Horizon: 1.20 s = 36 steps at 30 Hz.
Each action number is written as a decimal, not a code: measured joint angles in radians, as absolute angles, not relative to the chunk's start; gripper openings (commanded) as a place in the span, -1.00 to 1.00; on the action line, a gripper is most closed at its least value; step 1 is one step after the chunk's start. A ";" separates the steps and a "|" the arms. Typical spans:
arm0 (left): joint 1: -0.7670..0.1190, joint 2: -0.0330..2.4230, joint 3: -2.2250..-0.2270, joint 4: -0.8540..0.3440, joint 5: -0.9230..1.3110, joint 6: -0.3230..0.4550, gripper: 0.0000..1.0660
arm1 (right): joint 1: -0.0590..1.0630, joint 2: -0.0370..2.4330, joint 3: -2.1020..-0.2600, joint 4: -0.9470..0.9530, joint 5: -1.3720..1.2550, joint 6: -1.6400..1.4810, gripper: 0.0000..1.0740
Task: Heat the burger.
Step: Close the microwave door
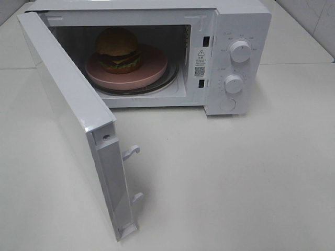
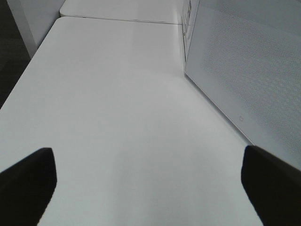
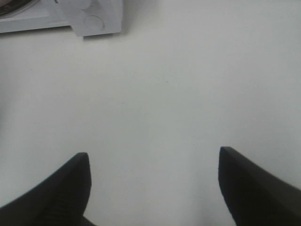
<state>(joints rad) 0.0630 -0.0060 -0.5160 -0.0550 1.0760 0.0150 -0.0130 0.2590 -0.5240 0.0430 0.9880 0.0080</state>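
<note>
White table (image 1: 235,172), tiled wall behind. At left, microwave door (image 1: 68,110) stands swung wide toward the near side. Left jaws are spread and empty, high over the table, off to the left of the door. Inside the microwave (image 1: 246,21), the burger (image 1: 118,49) sits on a pink plate (image 1: 152,70) over the glass turntable (image 1: 170,81). Loading looks done, so closing the door is the step in hand. Next move likely calls for a push on the outer face, swinging the door until it latches. At right are upper knob (image 1: 240,51) and lower knob (image 1: 233,83), neither touched. Right jaws are spread and empty, above bare table near the front corner (image 3: 94,21).
</note>
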 measured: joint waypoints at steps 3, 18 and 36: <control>0.063 -0.006 -0.516 -0.055 1.076 0.015 0.88 | -0.013 0.217 -0.503 0.085 0.972 -0.051 0.38; 0.063 -0.006 -0.516 -0.055 1.076 0.015 0.88 | 0.054 -0.004 -0.497 0.091 0.968 -0.065 0.38; 0.063 -0.006 -0.516 -0.055 1.076 0.015 0.88 | 0.055 -0.004 -0.497 0.037 0.968 -0.057 0.38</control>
<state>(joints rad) 0.0630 -0.0060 -0.5160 -0.0550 1.0760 0.0150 0.0550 -0.0040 -0.4970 0.0370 0.9680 -0.0570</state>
